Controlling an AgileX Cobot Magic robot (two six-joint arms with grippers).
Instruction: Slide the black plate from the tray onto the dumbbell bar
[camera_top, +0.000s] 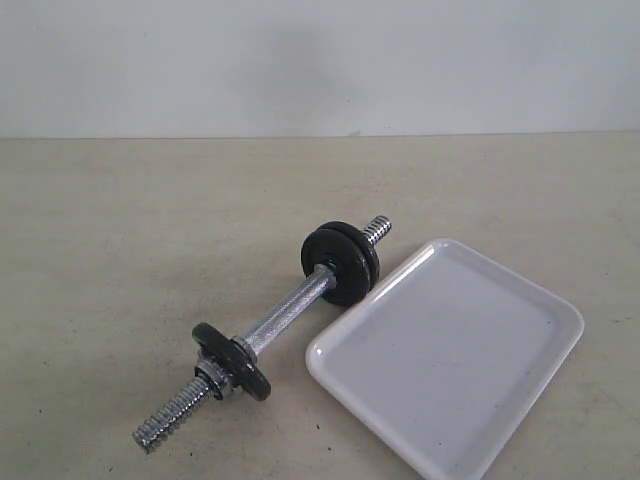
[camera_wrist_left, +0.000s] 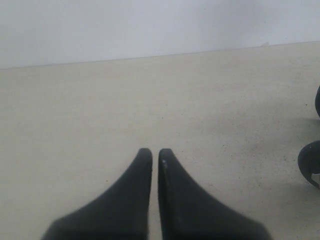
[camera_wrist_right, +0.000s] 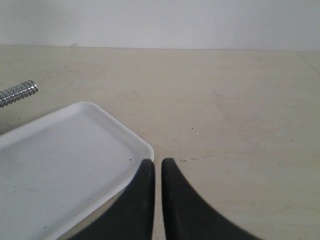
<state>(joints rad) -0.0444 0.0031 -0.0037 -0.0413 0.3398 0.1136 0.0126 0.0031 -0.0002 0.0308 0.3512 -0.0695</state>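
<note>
Seemingly done: black plate (camera_top: 338, 248) off the white tray (camera_top: 440, 350), seated on the far end of the dumbbell bar (camera_top: 290, 310) against a second disc (camera_top: 354, 282). Left gripper (camera_wrist_left: 155, 152) and right gripper (camera_wrist_right: 157, 162) pressed together, holding nothing. Beige tabletop (camera_top: 120, 230), plain white wall (camera_top: 300, 60).

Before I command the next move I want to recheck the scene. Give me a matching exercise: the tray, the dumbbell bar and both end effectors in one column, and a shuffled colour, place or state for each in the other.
Column one:
1. tray
2. dumbbell bar
3. left end effector
4. right end effector

Column two:
a. shut, tips beside the tray's corner
b. glossy white
c. chrome, lying beside the tray
d. shut, tips over bare tabletop

Pairs: 1-b, 2-c, 3-d, 4-a
</note>
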